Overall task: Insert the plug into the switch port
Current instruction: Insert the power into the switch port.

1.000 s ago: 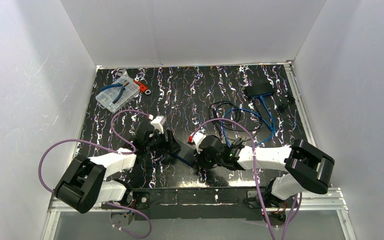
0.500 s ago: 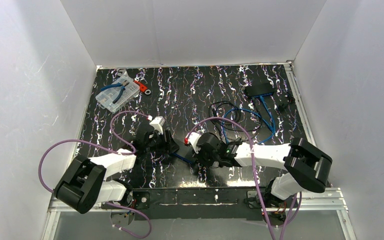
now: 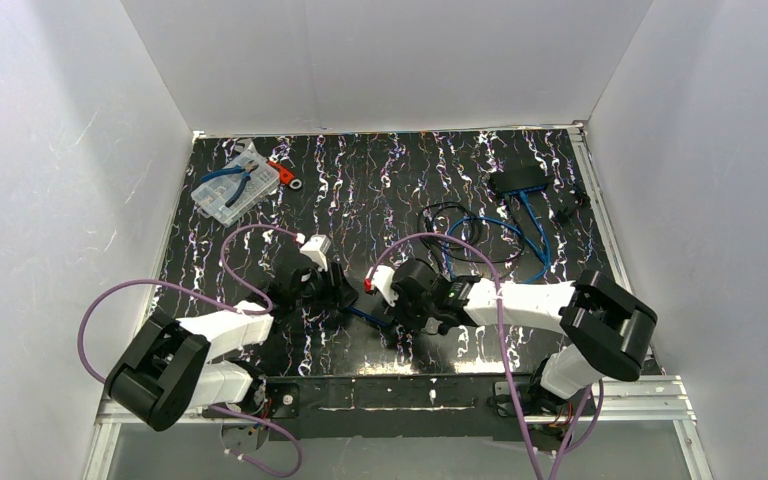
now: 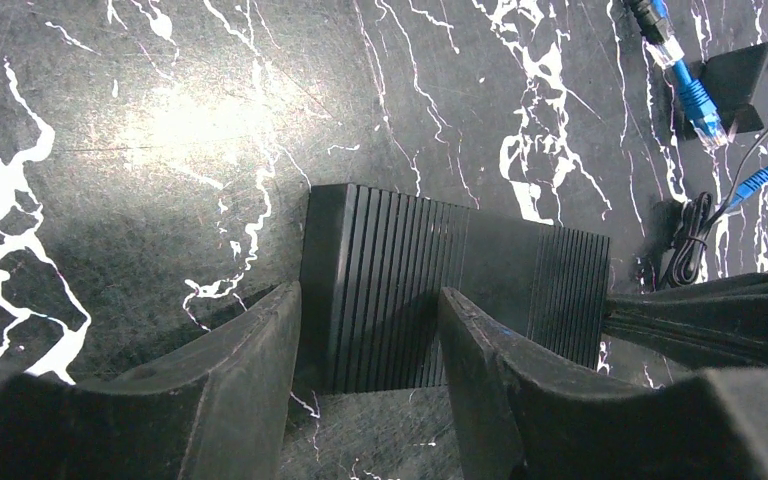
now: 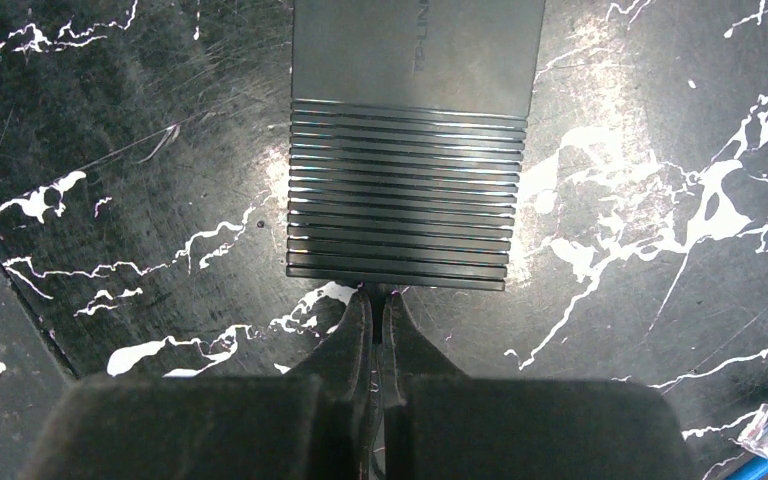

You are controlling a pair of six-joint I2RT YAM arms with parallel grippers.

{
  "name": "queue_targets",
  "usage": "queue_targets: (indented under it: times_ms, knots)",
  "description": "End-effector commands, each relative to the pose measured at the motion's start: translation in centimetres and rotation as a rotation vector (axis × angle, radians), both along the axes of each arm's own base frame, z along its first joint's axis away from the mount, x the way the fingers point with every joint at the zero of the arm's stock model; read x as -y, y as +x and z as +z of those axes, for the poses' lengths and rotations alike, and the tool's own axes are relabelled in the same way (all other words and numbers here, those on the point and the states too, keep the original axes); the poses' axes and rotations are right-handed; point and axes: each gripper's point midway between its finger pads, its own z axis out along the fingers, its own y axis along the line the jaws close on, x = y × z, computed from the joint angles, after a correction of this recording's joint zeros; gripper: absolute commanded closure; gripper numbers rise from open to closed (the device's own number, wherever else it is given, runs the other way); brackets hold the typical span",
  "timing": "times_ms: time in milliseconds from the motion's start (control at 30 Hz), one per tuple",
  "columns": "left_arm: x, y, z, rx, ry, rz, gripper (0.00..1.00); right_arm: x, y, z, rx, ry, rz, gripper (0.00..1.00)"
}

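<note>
Switch (image 4: 410, 260) (black, flat) shows a finely ribbed top.

- Black marbled table (image 3: 360, 180): carries all items.
- Ribbed black switch (image 4: 430, 270): flat, near centre.
- Clear parts box (image 3: 228, 192): far left corner.
- Second black device (image 3: 518, 179): far right.
- Blue cables (image 3: 520, 235): looped beside it.

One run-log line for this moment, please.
left gripper: open, over switch end | right gripper: shut, tips at switch edge | blue plugs: lying loose
</note>
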Motion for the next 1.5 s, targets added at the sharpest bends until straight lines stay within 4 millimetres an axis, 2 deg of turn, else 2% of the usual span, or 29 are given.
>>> queue_targets:
  times_ms: [0,100,267,500,633,767,867,967,1200,1333,1433,1467]
  knots:
    - [2.2,-7.6,-2.0,-0.247,-0.048,-0.188,0.51,-9.3,3.8,10.4,0.216,0.4,0.101,0.99]
    - [2.4,-8.0,-1.9,-0.244,-0.043,-0.198,0.51,-9.5,3.9,10.7,0.228,0.401,0.117,0.99]
    - [1.6,-7.8,-1.4,-0.21,-0.007,-0.172,0.47,-8.3,3.7,9.9,0.209,0.368,0.127,0.99]
    - [0.7,-7.0,-0.2,-0.158,0.015,-0.119,0.41,-5.8,1.7,6.2,0.104,0.23,0.206,0.99]
    - [-0.6,-7.2,-0.5,-0.178,0.054,-0.059,0.39,-4.7,0.5,4.6,0.05,0.166,0.257,0.98]
    - [-2.1,-8.2,-1.3,-0.237,0.092,0.013,0.38,-4.0,0.2,4.4,0.044,0.137,0.259,0.86]
    - [-2.5,-8.4,-1.4,-0.255,0.089,0.056,0.37,-3.0,0.9,4.6,0.071,0.109,0.212,0.77]
    - [-2.9,-8.5,-1.3,-0.252,0.075,0.096,0.36,-1.7,1.7,5.2,0.099,0.08,0.14,0.69]
    - [-3.5,-8.4,-0.1,-0.212,0.035,0.143,0.31,2.4,4.7,7.6,0.17,0.078,-0.162,0.32]
    - [-3.2,-8.3,1.2,-0.175,-0.008,0.133,0.23,5.3,7.1,10.2,0.174,0.192,-0.46,0.25]
    - [-2.9,-8.1,2.0,-0.152,-0.028,0.118,0.14,8.9,9.2,11.5,0.205,0.213,-0.772,0.21]
    - [-2.9,-8.1,2.2,-0.147,-0.03,0.114,0.11,10.1,9.6,11.7,0.208,0.204,-0.852,0.17]
